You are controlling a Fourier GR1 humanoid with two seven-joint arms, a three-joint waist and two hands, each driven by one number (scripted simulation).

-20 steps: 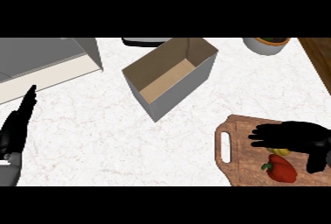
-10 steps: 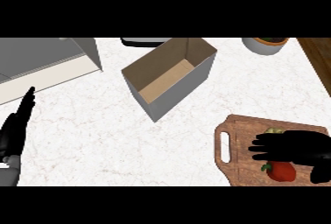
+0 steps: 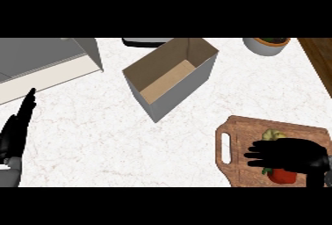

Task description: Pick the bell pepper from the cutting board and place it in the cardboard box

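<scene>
**Right hand covers the bell pepper on the cutting board**

The right hand [image 3: 288, 154] lies low over the near right part of the cutting board [image 3: 243, 129], fingers pointing toward the view's left and spread flat rather than curled. Whether the palm or fingers actually touch what lies beneath cannot be told from this angle. The hand's wrist runs out past the right edge of the view, so the forearm barely shows.

Under the hand sits the bell pepper [image 3: 283, 176]. Most of it is hidden: only a red lower lobe peeks out below the palm, with a sliver of green stem at its left. Its full shape cannot be made out. Just above the hand a second, pale yellow-green item [image 3: 273, 133] shows on the board, partly covered by the fingers and too unclear to name.

The board is brown wood with a slot handle on its left side; its near edge is cut off by the bottom of the view.

Well apart, up and to the left, the cardboard box [image 3: 170, 75] stands open on the white marbled counter [image 3: 97, 132], grey outside, tan inside. A bowl [image 3: 266, 45] is cropped at the top right and a dark object [image 3: 146, 41] at the top edge.

The left hand [image 3: 14, 136] rests at the left edge, fingers straight and pointing up
</scene>
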